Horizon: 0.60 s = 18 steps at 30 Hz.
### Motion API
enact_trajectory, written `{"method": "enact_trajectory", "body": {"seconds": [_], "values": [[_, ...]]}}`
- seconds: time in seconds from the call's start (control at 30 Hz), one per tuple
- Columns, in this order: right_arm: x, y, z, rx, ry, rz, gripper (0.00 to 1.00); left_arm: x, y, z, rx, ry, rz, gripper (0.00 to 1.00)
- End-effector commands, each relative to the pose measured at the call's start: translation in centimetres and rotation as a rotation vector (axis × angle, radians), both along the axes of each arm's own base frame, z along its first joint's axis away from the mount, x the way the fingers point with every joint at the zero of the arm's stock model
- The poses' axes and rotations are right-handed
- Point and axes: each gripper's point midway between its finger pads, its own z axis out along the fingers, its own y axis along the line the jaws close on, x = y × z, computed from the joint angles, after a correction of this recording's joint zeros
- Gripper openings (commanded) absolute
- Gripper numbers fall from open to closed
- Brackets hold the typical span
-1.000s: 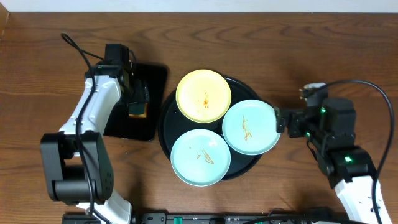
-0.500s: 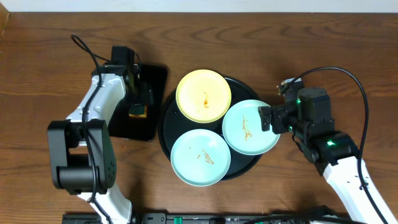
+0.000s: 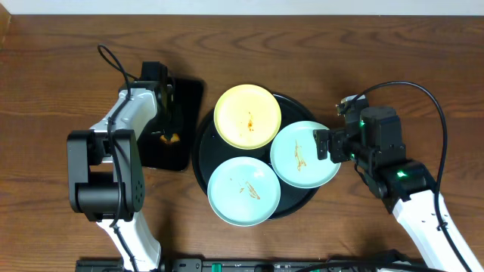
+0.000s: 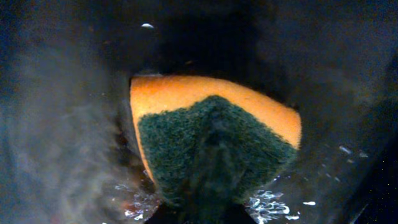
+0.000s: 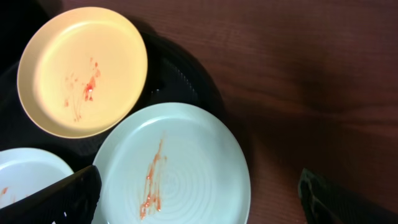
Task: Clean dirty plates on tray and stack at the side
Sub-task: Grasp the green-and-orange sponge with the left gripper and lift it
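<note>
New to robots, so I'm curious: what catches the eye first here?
Three smeared plates crowd the round black tray mid-table: the yellow plate, the right mint plate and the near mint plate. On the smaller rectangular tray at left, the left gripper points down at an orange sponge with a green scrubbing face. The right gripper is open well above the right mint plate's rim.

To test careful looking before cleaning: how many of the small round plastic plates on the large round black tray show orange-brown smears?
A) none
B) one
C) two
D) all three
D: the pale yellow round plastic plate, the right-hand light mint-blue plastic plate and the other mint-blue plate each carry a smear.
</note>
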Motion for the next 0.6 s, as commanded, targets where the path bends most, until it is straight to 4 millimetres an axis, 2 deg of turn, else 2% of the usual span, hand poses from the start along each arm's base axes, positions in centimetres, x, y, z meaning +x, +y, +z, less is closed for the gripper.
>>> {"method": "enact_trajectory", "body": {"seconds": [0.0,0.17,0.2,0.27,0.37,0.57], "values": [[0.4,0.1,0.9,-0.007,-0.025,0.004,0.99,-0.2,0.0,-0.7,0.001,0.021,-0.001,0.07],[0.4,0.1,0.9,-0.007,-0.026,0.004,0.99,0.7,1.3,1.7,0.074,-0.045,0.009,0.08],[0.4,0.1,0.9,-0.007,-0.026,0.004,0.99,0.9,1.3,2.2,0.073,-0.059,0.009,0.13],[0.4,0.1,0.9,-0.007,-0.026,0.004,0.99,1.2,1.3,3.6,0.072,-0.096,0.011,0.49],[0.4,0.1,0.9,-0.007,-0.025,0.004,0.99,1.4,1.3,4.5,0.072,-0.121,0.012,0.54],[0.4,0.1,0.9,-0.008,-0.025,0.004,0.99,1.1,1.1,4.1,0.061,-0.112,0.01,0.62]]}}
